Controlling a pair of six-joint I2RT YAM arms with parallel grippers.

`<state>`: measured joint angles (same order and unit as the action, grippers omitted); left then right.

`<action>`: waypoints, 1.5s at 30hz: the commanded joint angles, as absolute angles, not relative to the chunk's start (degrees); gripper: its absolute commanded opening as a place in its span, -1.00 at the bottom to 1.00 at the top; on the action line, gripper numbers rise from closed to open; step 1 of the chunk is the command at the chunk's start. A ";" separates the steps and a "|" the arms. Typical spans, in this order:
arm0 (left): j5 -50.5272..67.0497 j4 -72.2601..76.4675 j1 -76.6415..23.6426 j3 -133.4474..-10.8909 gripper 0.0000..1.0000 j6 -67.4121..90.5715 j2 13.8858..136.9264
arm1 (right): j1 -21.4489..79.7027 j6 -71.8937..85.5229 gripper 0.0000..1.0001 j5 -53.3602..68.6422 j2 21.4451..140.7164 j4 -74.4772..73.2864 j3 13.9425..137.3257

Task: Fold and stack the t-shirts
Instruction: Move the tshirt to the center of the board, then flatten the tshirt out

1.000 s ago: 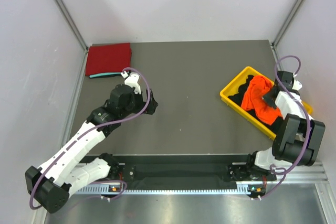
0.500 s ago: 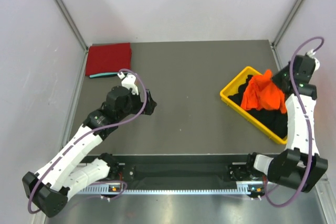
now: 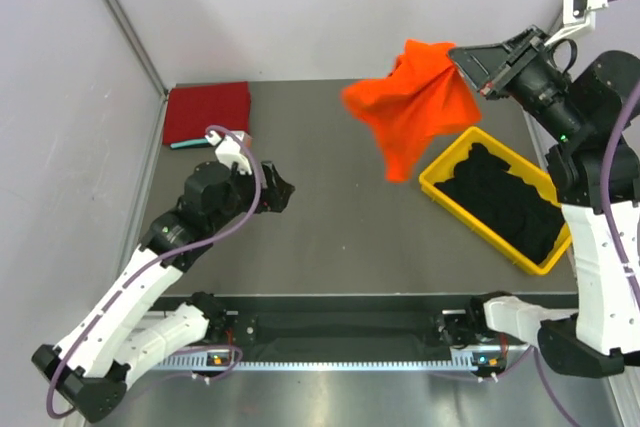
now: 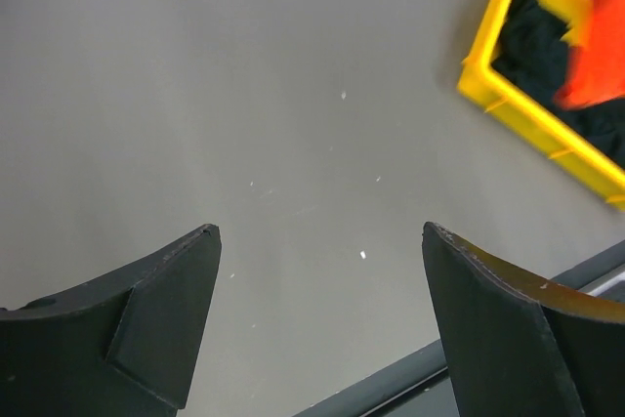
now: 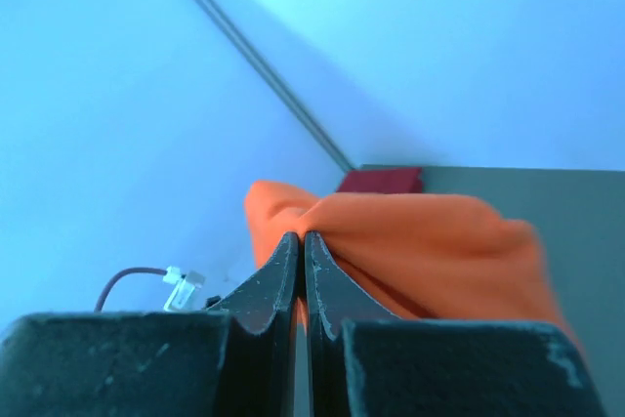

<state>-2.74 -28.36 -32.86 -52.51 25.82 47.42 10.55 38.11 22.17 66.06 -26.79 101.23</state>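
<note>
left arm low, left pincer (image 3: 278, 192) spread wide | right arm raised high, right pincer (image 3: 458, 53) clamped on orange t-shirt (image 3: 410, 107)

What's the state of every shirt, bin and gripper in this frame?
orange t-shirt: unfolded, hanging in the air from right gripper.
right gripper: shut on orange t-shirt.
left gripper: open, empty.
dark red t-shirt: folded, lying far left.
black t-shirts: crumpled inside yellow bin.

Soft, even overhead light fills the top view, leaving only faint shadows on the grey desk (image 3: 360, 217). The orange shirt (image 4: 601, 46) smears with motion blur in the left wrist view, while the right wrist view carries a heavy blue cast, the right hand (image 5: 301, 238) dark and slightly soft up close.
</note>
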 commanded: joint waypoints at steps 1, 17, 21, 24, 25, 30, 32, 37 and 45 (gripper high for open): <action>-4.57 -31.01 -32.70 -56.07 0.77 27.25 44.57 | 13.97 42.80 -1.00 24.18 66.19 -21.27 97.75; -6.86 -37.27 -32.78 -47.65 0.75 34.36 44.29 | 22.59 37.80 -0.11 19.79 68.30 -14.49 45.97; -5.28 -34.46 -32.78 -42.03 0.74 37.17 46.58 | 22.59 33.32 0.00 13.98 68.37 -21.43 49.47; -3.35 -31.22 -32.70 -39.04 0.71 41.20 48.77 | 23.98 28.32 0.04 12.57 72.32 -21.80 52.99; -2.12 -30.24 -32.70 -38.24 0.68 42.00 49.30 | 24.95 27.00 0.05 10.92 73.81 -21.97 55.87; -0.35 -25.05 -32.78 -34.02 0.58 46.05 52.82 | 33.20 17.51 0.21 7.39 87.17 -22.23 67.64; -0.35 -23.21 -32.78 -33.14 0.57 46.32 54.22 | 35.23 14.95 0.24 6.86 92.95 -23.11 71.35; 1.93 -20.22 -32.70 -30.85 0.47 46.32 57.03 | 39.99 7.57 0.35 6.06 100.80 -22.94 79.43; 3.16 -17.93 -32.78 -29.09 0.16 45.88 57.31 | 42.97 1.85 0.45 4.22 106.61 -21.80 82.44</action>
